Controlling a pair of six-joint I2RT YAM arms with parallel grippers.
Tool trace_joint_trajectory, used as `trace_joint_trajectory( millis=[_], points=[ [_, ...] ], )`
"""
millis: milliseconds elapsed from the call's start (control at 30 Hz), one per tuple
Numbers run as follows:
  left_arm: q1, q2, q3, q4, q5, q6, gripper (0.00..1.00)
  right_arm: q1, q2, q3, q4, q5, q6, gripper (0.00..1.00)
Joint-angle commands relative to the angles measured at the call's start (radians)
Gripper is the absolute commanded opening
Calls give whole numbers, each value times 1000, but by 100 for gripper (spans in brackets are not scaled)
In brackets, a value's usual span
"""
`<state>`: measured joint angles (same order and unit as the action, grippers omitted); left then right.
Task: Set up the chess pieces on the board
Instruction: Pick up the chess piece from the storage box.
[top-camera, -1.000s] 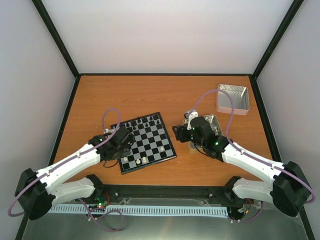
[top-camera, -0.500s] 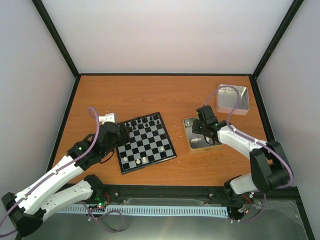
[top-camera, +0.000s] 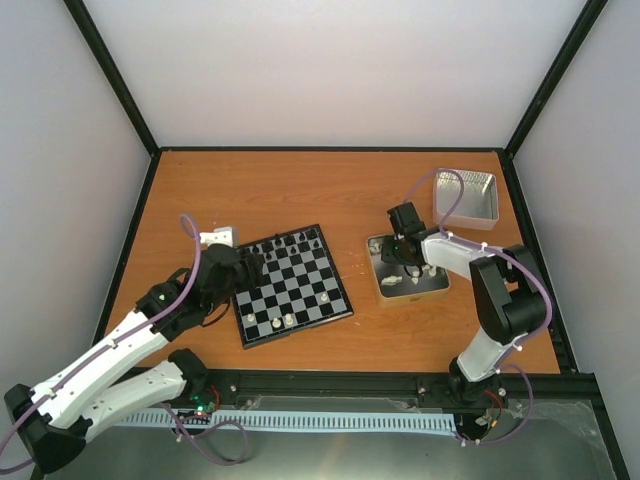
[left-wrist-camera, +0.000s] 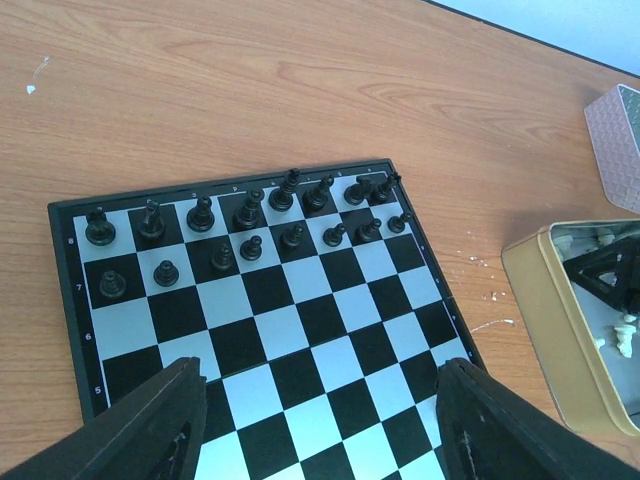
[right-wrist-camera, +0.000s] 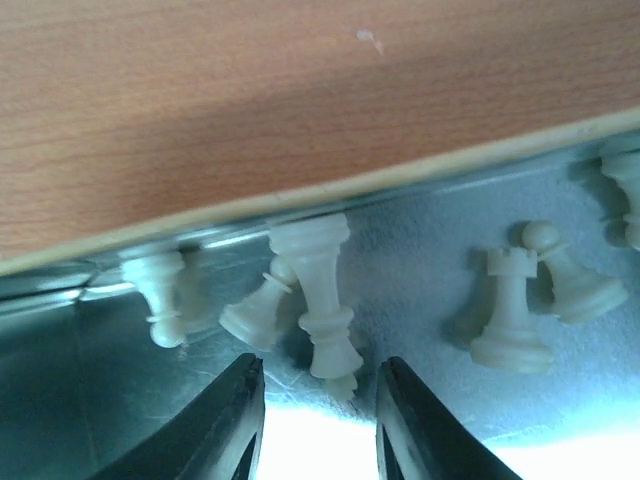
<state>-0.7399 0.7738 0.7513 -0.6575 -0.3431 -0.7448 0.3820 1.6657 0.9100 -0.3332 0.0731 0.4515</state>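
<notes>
Right wrist view, centre: right gripper (right-wrist-camera: 318, 398), jaws parted, straddles a toppled white chess piece (right-wrist-camera: 318, 285) in the tin (right-wrist-camera: 430, 225). Left gripper (left-wrist-camera: 320, 400), spread wide, hangs over the board (left-wrist-camera: 300, 310), bottom of its frame.

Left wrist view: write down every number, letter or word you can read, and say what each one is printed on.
"8": left rim of the chessboard, by the far row.
"7": same rim, next row nearer.
"6": same rim, third row.
"5": same rim, fourth row.
Marks along the board's far rim: too small to read.
Tin: nothing readable.
</notes>
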Motion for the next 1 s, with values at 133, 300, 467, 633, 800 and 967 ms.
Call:
trace_joint_trajectory(
  millis=[133,300,467,633,800,967],
  points=[
    [-6,-16,5,32,13,16,65,-18,41,9,-5,27,-7,31],
    [-5,-16,2,41,18,19,65,-22,73,3,40,12,-45,26],
    [-6,-10,9,47,24,25,65,-22,86,10,51,27,-79,19],
    [-6,-17,-4,74,59,18,67,-22,12,-33,69,47,-87,12],
    [-4,-9,-6,123,119,20,73,-20,-155,-108,112,-51,-118,12],
    [17,10,1,217,223,18,79,-11,-361,-176,142,-256,-110,12]
  ],
)
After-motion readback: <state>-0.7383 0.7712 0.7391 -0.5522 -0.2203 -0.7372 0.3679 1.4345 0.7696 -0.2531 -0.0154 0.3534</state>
